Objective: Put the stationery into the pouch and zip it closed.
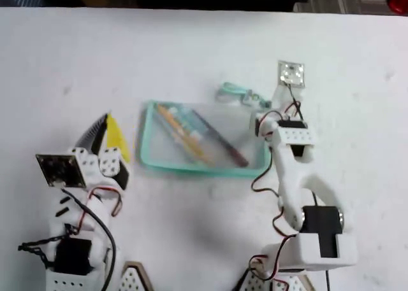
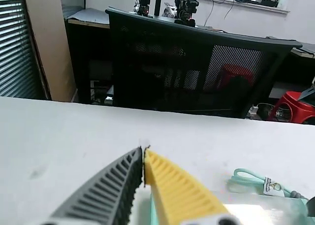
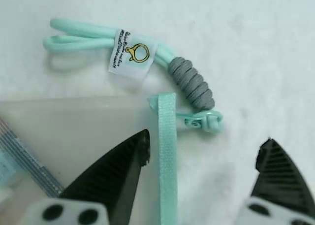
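place: office or lab | seen: black mesh chair, desk behind (window blinds beside it)

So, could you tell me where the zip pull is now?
In the right wrist view the zip pull lies at the pouch corner, beside the mint cord, ahead of the open right gripper.

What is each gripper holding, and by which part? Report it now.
Nothing is held. The left gripper is shut on nothing; the right gripper is open, its fingers astride the pouch edge by the zipper pull, gripping neither.
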Controlling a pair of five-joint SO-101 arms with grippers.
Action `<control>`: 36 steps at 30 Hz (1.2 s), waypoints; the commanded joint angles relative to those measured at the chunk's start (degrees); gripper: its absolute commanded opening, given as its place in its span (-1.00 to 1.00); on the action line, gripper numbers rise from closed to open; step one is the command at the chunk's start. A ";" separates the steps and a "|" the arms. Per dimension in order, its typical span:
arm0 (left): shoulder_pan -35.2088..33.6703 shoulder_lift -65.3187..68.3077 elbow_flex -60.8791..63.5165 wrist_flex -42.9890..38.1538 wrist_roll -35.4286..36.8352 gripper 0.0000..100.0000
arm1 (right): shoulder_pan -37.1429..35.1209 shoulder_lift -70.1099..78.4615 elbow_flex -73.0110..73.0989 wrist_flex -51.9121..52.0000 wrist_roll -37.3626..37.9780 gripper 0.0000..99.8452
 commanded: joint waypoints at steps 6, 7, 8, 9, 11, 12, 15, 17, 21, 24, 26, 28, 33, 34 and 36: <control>0.40 -0.57 -14.07 10.81 -12.92 -0.96 | -2.95 -13.76 -3.52 11.74 0.79 -0.89; 0.40 -0.57 -17.05 13.89 -14.24 -0.96 | -3.47 -16.48 -5.19 15.60 0.79 -0.84; 0.40 -0.57 -19.78 16.53 -16.00 -0.96 | -4.09 -19.47 -7.03 19.91 0.79 -0.84; 0.31 -0.48 -22.51 18.64 -17.76 -0.96 | -4.44 -22.55 -9.23 24.22 0.79 -0.87; 0.31 0.13 -28.04 22.86 -20.31 -0.96 | -4.62 -28.79 -14.51 32.31 0.88 -0.96; -0.13 1.45 -31.03 25.14 -21.27 -0.96 | -5.14 -31.87 -17.23 35.65 1.58 -0.98; -3.38 9.45 -41.58 32.18 -22.15 -0.95 | -7.52 -40.57 -23.65 43.38 7.91 -0.96; -5.67 16.66 -49.49 37.63 -22.24 -0.95 | -9.63 -45.93 -25.41 45.93 10.73 -0.97; -6.81 28.00 -63.12 48.09 -22.24 -0.95 | -12.18 -56.48 -25.67 49.80 11.78 -0.97; -6.46 28.70 -68.66 52.92 -22.24 -0.95 | -12.18 -64.13 -25.76 53.14 11.69 -0.97; -6.55 26.68 -70.07 54.33 -22.24 -0.95 | -12.18 -69.32 -25.76 55.16 12.04 -0.97; -6.73 23.34 -70.07 54.42 -22.33 -0.95 | -12.18 -74.33 -25.76 57.54 12.04 -0.97; -6.73 13.32 -69.98 55.56 -22.33 -0.95 | -12.18 -85.58 -25.67 62.20 12.04 -0.97; -6.73 11.12 -69.98 55.65 -22.33 -0.95 | -12.18 -87.78 -25.67 62.81 12.04 -0.97; -6.46 6.73 -69.89 56.18 -22.33 -0.94 | -12.18 -92.00 -25.58 63.69 12.04 -0.97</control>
